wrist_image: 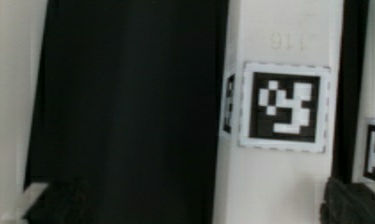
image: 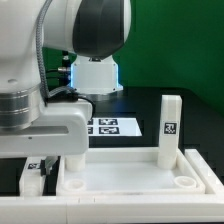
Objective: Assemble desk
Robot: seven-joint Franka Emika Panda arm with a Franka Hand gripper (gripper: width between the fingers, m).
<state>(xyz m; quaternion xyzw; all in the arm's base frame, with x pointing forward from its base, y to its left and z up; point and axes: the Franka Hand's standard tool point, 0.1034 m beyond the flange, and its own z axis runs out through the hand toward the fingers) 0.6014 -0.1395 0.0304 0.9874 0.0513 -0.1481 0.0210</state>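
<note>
The white rimmed tabletop lies at the front, round sockets in its corners. One white leg with a square tag stands upright in its far corner on the exterior view's right. My gripper hangs low at the tabletop's end on the exterior view's left. In the wrist view another tagged white leg lies lengthwise between my fingers. My gripper is open: one fingertip is at the leg's side, the other stands well apart from it.
The marker board lies on the black table behind the tabletop, with the white robot base behind it. A further tagged white part shows beside the leg. A white strip runs along the far side of the black gap.
</note>
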